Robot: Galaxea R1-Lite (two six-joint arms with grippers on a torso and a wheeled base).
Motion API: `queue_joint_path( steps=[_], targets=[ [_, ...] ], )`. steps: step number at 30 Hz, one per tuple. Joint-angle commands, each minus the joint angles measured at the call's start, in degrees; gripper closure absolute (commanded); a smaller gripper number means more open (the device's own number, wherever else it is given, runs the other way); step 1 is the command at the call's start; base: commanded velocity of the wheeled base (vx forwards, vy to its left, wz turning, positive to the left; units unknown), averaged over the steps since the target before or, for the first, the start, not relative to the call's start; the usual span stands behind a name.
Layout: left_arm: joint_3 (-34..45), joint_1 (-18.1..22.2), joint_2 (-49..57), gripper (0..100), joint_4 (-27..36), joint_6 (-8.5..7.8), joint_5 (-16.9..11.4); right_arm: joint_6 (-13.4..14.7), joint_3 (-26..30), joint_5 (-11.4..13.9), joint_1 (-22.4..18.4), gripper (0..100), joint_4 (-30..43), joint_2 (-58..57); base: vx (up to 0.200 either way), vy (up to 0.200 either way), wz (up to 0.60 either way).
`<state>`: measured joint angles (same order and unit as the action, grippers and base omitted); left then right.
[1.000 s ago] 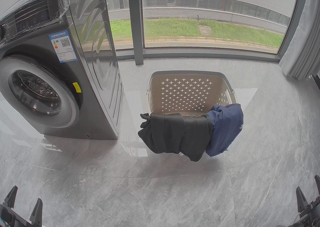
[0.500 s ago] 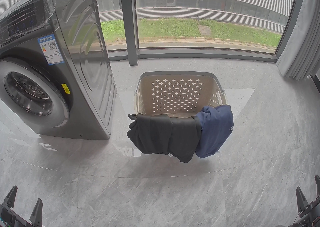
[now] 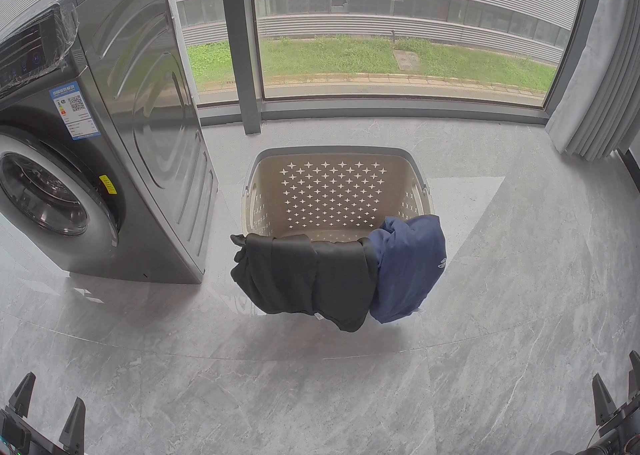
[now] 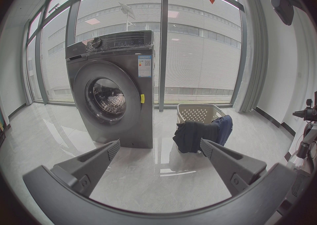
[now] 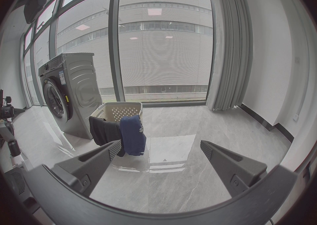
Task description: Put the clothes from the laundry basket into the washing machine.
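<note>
The laundry basket (image 3: 333, 191) stands on the floor (image 3: 320, 383) ahead of the robot, open side up, its long axis running left to right. A black garment (image 3: 300, 273) and a blue garment (image 3: 408, 269) hang over its near rim and down the outside wall, the black one spread along the left and middle, the blue one at the right corner, their edges overlapping. The washing machine (image 3: 143, 136) stands just left of the basket, side panel towards it, with its round door (image 3: 43, 196) shut. Since the earlier frames the head view has swung, so machine and basket sit further left in it; the garments lie as before. Both tools keep low and well short of the basket, the left tool (image 4: 159, 144) and right tool (image 5: 159, 144) each with fingers apart and holding nothing. Behind the basket are a window (image 3: 400, 23) and a curtain (image 3: 603, 76).
</note>
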<state>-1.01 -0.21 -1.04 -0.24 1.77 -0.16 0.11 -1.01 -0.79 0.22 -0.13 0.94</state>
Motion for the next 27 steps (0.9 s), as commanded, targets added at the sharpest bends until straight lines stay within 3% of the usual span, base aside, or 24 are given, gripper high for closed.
queue_joint_path(
  steps=[1, 20, 27],
  targets=[
    [1.0, 0.0, 1.0, 0, 0.0, 0.08, 0.1, 0.1, 1.0, 0.1, 0.0, 0, 0.0, -0.6, 0.2, 0.0, 0.0],
    [1.0, 0.0, 1.0, 0, 0.0, 0.08, 0.0, 0.0, 1.0, 0.1, 0.0, 0, 0.0, -0.6, 0.2, 0.0, 0.0],
    [1.0, 0.0, 1.0, 0, 0.0, 0.17, 0.1, 0.1, 1.0, 0.1, 0.0, 0, 0.0, -0.6, 0.0, -0.029, 0.0]
  ],
)
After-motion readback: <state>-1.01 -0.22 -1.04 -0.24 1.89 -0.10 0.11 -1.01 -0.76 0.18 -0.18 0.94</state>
